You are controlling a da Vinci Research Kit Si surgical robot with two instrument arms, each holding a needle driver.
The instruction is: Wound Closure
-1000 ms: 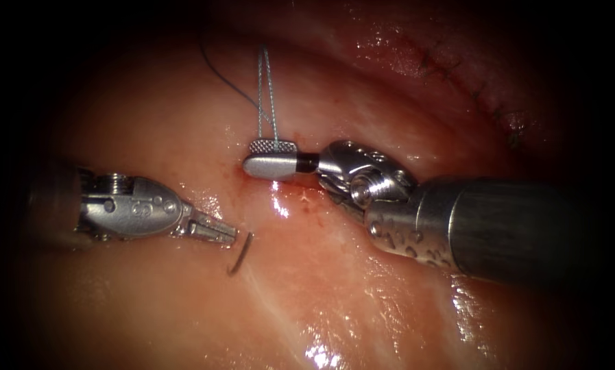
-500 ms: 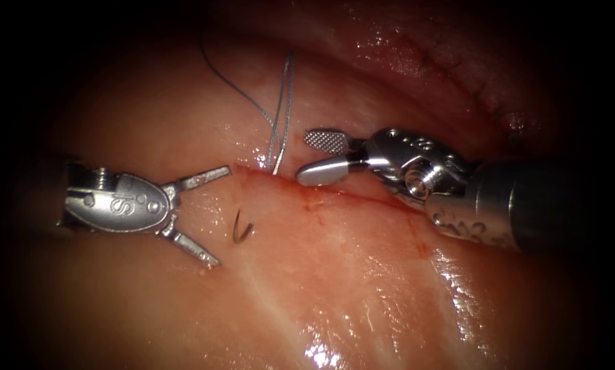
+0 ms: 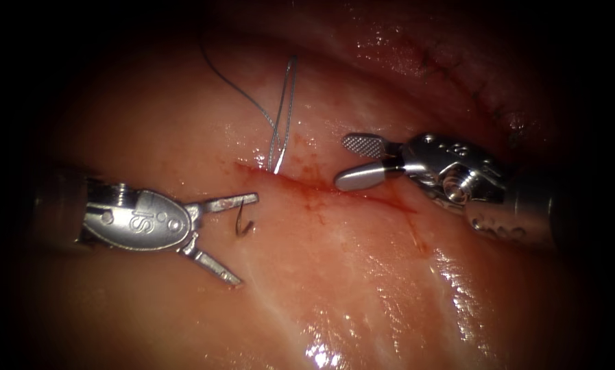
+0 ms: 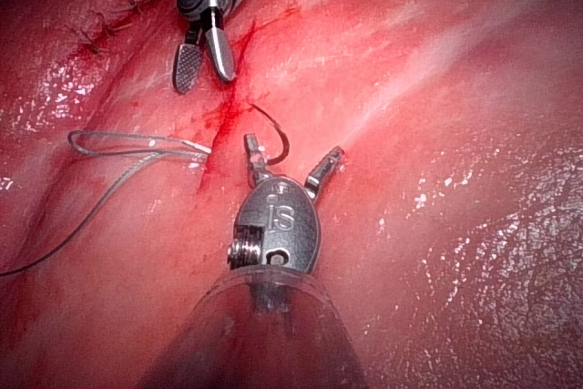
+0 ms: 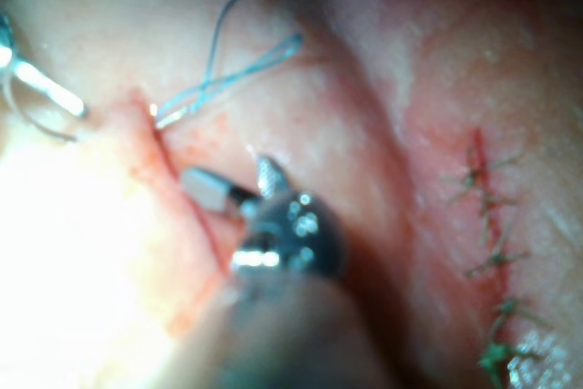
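Note:
The cut [image 3: 362, 193] runs across the tissue [image 3: 362, 274] with red fluid along it. A short dark arc of the needle [image 3: 239, 219] stands out of the tissue near the cut's left end; the rest is buried. My left tool [image 3: 245, 240] holds nothing, its jaws wide open around that arc, the upper jaw touching or just over it. From the wrist, the needle [image 4: 281, 138] sits between the open left jaws [image 4: 291, 154]. A thread loop [image 3: 284, 109] lies beyond the cut and enters its left end. My right tool [image 3: 345, 163] hovers open and empty over the cut's right part.
An older stitched line [image 3: 478, 89] with dark knots runs at the far right, also seen as a stitched line [image 5: 487, 225]. The thread [image 4: 137, 148] trails away over the tissue. The right tool [image 4: 205, 56] sits well to the right of the needle.
The left tool opened its jaws, then slid right until they straddle the needle arc. The right tool lifted off the cut's left end, opened and drew back to the right.

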